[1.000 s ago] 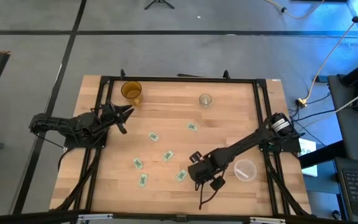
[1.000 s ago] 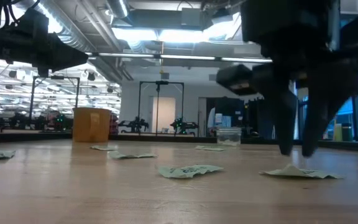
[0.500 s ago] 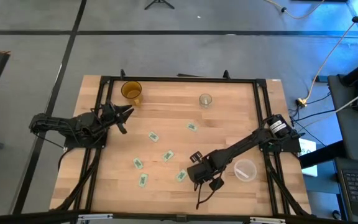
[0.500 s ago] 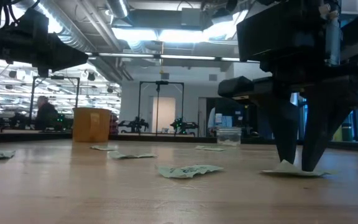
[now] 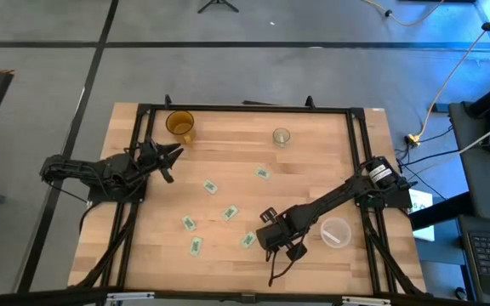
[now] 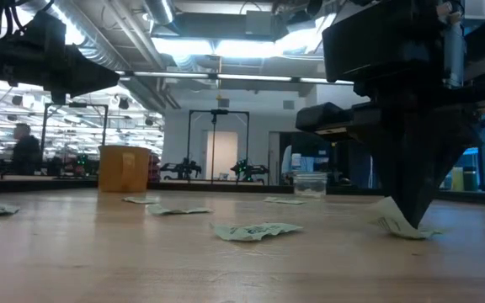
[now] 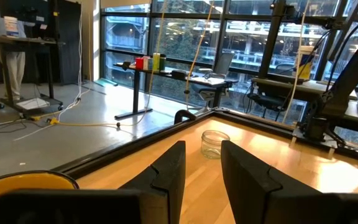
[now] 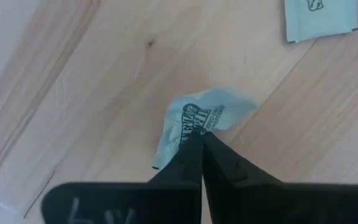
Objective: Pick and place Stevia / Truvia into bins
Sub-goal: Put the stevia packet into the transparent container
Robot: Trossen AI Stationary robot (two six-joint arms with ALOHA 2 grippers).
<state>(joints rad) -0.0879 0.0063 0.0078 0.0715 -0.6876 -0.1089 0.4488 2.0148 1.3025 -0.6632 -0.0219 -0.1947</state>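
Several white-and-green Stevia sachets [image 5: 209, 186] lie flat on the wooden table. My right gripper [image 5: 259, 239] stands near the table's near edge, pointing down, shut on one sachet [image 8: 199, 117] that has crumpled; the low view shows that sachet [image 6: 391, 222] with one side raised. The round clear bin [image 5: 336, 232] sits just right of that gripper, on the table. My left gripper [image 5: 173, 154] hovers open near the table's far left corner, beside the amber cup [image 5: 179, 124], touching nothing. My right gripper pinches the crumpled sachet between its two fingertips [image 8: 194, 144], coming from above and pointing down. The fingers are on a raised fold near the sachet's middle [image 8: 197, 127]. The sachet's lower edge [image 6: 423, 234] still touches the table; its other side bends upward.
A small clear jar [image 5: 281, 136] stands near the far edge. Another sachet [image 8: 321, 18] lies close to the held one. A black frame [image 5: 245, 108] runs around the table. Bare wood lies between the sachets and the bin.
My right gripper has come down onto the sachet and shut on it. The sachet, flat before, has buckled and one side has risen off the table.
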